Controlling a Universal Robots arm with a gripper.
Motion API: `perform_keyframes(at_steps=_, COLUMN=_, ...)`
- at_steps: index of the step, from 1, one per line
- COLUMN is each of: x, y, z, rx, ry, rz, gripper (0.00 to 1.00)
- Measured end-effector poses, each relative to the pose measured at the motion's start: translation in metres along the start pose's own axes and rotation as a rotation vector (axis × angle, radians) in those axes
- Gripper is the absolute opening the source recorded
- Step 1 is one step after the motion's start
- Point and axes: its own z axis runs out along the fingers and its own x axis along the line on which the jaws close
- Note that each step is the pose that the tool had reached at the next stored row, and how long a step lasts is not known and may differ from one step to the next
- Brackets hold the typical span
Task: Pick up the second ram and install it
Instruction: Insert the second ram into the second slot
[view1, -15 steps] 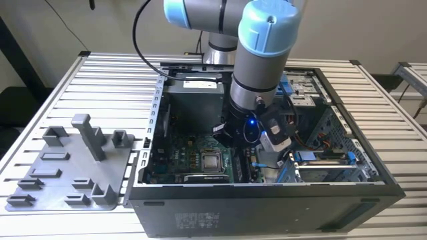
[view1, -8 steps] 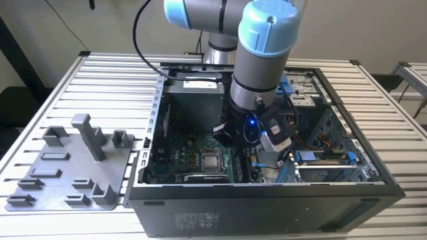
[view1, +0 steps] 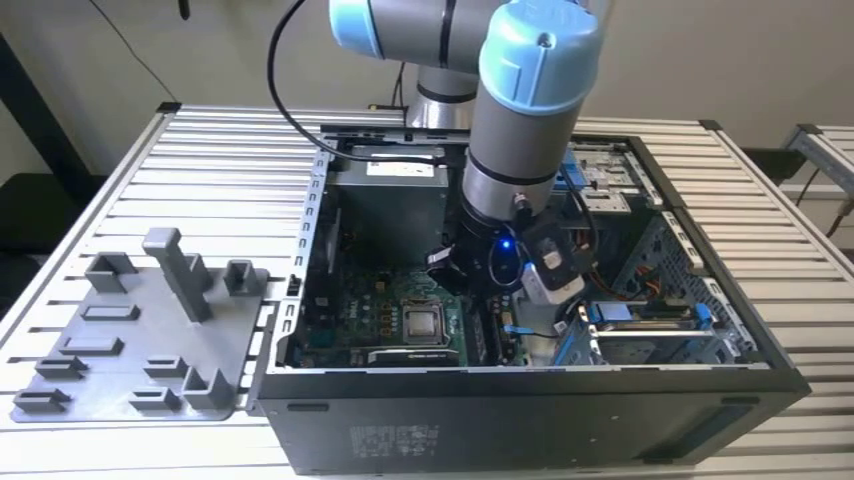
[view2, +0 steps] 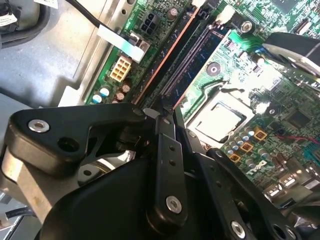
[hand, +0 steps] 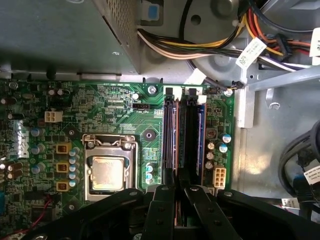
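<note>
The second ram (view2: 196, 59) is a dark stick with a row of chips. It stands edge-up in a memory slot (hand: 187, 130) beside the processor socket (hand: 107, 172) on the green motherboard (hand: 115, 100). My gripper (hand: 180, 189) sits low over the near end of that slot. Its black fingers (view2: 166, 150) are drawn close together, and the stick's end runs in between them. A second slot with an orange edge (hand: 171, 130) lies right alongside. In the exterior view the gripper (view1: 465, 268) is down inside the open computer case (view1: 534, 420).
A grey holder tray (view1: 147, 340) with upright posts lies on the slatted table, at the exterior view's left of the case. Bundled cables (hand: 210, 47) and a metal power supply box (view1: 387, 190) crowd the far end of the slots. A drive cage (view1: 654, 320) stands beside the arm.
</note>
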Motion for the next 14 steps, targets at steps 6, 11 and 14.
perform_keyframes(at_steps=6, x=0.0000, y=0.0000, z=0.0005, rx=0.0001, ry=-0.0003, rz=0.011, gripper=0.14)
perform_keyframes(at_steps=11, x=0.0000, y=0.0000, z=0.0007, rx=0.0002, ry=-0.0006, rz=0.020, gripper=0.14)
perform_keyframes(at_steps=14, x=0.0000, y=0.0000, z=0.0014, rx=-0.0002, ry=-0.0009, rz=0.026, gripper=0.14)
